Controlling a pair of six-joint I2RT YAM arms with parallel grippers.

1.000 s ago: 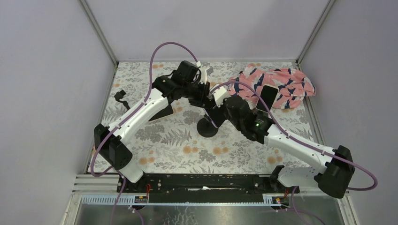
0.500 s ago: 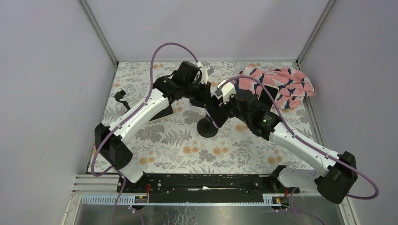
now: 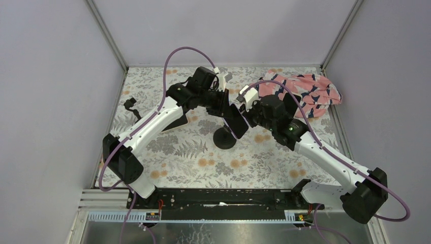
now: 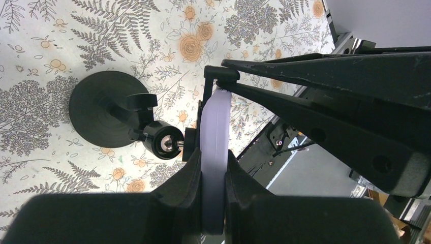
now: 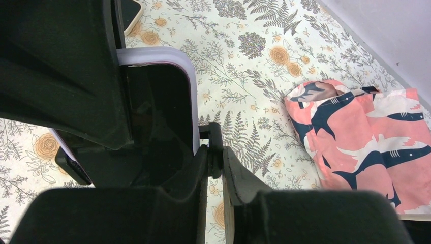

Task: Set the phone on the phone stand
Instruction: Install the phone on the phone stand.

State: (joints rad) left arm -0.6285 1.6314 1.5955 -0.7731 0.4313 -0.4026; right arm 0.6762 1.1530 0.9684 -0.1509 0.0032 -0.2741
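The phone (image 4: pixel 214 132), in a lavender case with a dark screen (image 5: pixel 161 109), hangs edge-up above the table, and my left gripper (image 4: pixel 213 175) is shut on its sides. The black phone stand (image 4: pixel 101 114) has a round base (image 3: pixel 224 140) on the floral table, a ball joint and a thin clamp arm (image 5: pixel 215 140) reaching along the phone's edge. My right gripper (image 5: pixel 216 162) is shut on that clamp arm, close against the phone. From above, both grippers meet over the stand, the left gripper (image 3: pixel 225 108) behind the tilted phone (image 3: pixel 237 123).
A pink patterned cloth (image 3: pixel 305 91) lies bunched at the back right, also in the right wrist view (image 5: pixel 366 132). A flat dark object with a beige rim (image 3: pixel 179 122) lies under the left arm. A small black item (image 3: pixel 131 105) sits near the left wall.
The right arm's wrist has swung back and to the right, beside the phone, which now shows as a tilted dark slab over the stand. The left arm has barely moved.
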